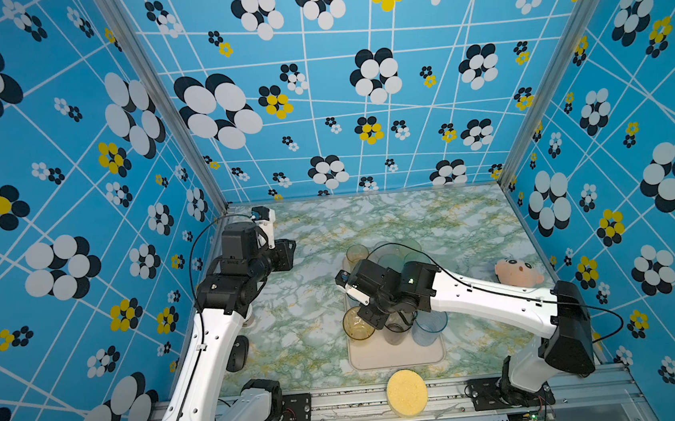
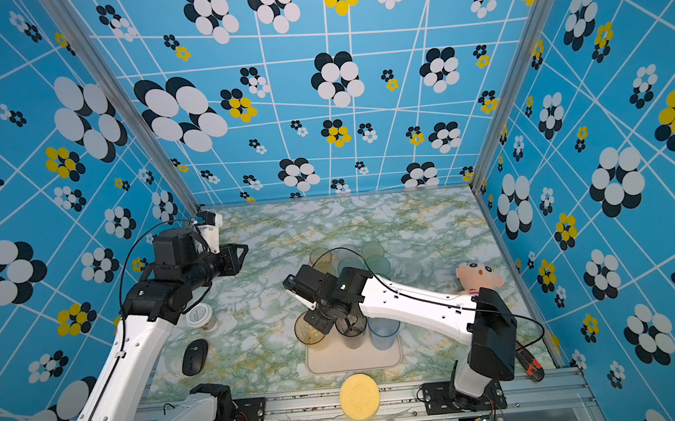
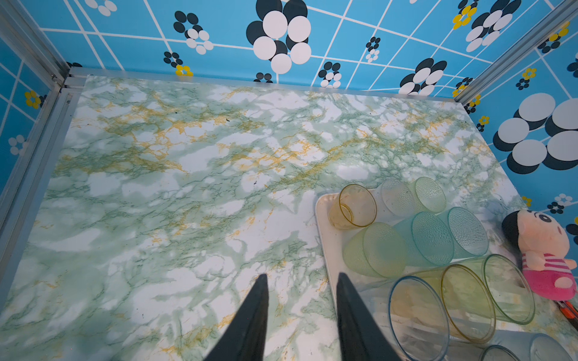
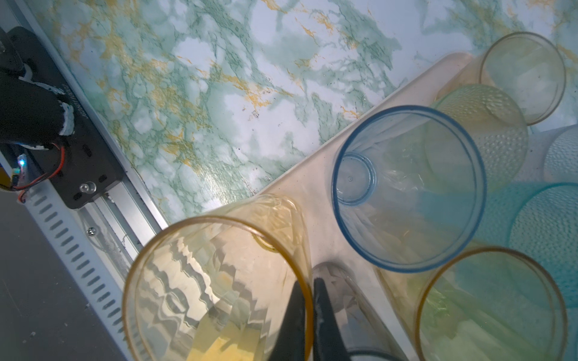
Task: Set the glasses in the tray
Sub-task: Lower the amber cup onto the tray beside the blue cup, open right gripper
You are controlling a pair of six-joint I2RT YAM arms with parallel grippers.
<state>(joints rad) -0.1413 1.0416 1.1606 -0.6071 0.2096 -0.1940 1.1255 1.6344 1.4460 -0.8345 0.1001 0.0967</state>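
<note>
The right gripper (image 4: 307, 286) is pinched closed on the thin wall of a tall amber translucent plastic tumbler (image 4: 219, 281), which stands upright at the left edge of the pale cream rectangular tray (image 1: 394, 358). It looks light, stiff and slippery, so a rim pinch suits. A smoky grey tumbler (image 1: 394, 333) and a pale blue tumbler (image 1: 429, 328) crowd it. The left gripper (image 3: 302, 281) hangs parted and empty over the marble-patterned desk (image 3: 187, 187).

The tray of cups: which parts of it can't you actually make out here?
- Both top views: the right arm covers the middle of the tray, so the glasses cannot all be counted.
- Left wrist view: the picture's edge cuts off the nearest glasses.
- Right wrist view: the right gripper, shut on the amber glass, hides part of its rim.
</note>
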